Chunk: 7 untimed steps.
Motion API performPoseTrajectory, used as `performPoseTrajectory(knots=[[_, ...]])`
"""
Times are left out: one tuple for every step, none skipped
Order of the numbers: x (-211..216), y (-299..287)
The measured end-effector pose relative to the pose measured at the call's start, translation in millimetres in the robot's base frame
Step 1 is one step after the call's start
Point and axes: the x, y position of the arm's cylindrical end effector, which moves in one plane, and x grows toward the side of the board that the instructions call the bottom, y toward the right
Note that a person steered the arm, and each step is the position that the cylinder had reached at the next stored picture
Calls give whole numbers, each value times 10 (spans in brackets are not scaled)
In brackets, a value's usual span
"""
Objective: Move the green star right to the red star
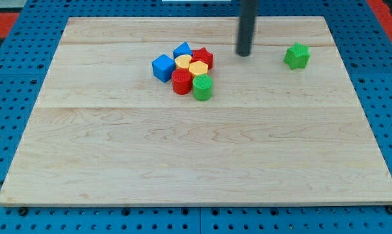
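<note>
The green star (297, 56) lies alone near the view's upper right of the wooden board (196, 156). The red star (203, 58) sits at the upper right of a tight cluster of blocks left of centre. My tip (244, 54) is moving low over the board between the two, about 60 px right of the red star and about 80 px left of the green star, touching neither.
The cluster also holds a blue cube (162, 67), a second blue block (182, 51), two yellow blocks (183, 62) (197, 69), a red cylinder (181, 82) and a green cylinder (203, 87). Blue pegboard surrounds the board.
</note>
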Motion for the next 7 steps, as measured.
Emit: performPoseTrajectory(knots=[[-293,937],[-228,1421],[147,1460],[176,1096],[139,676],[135,260],[245,231]])
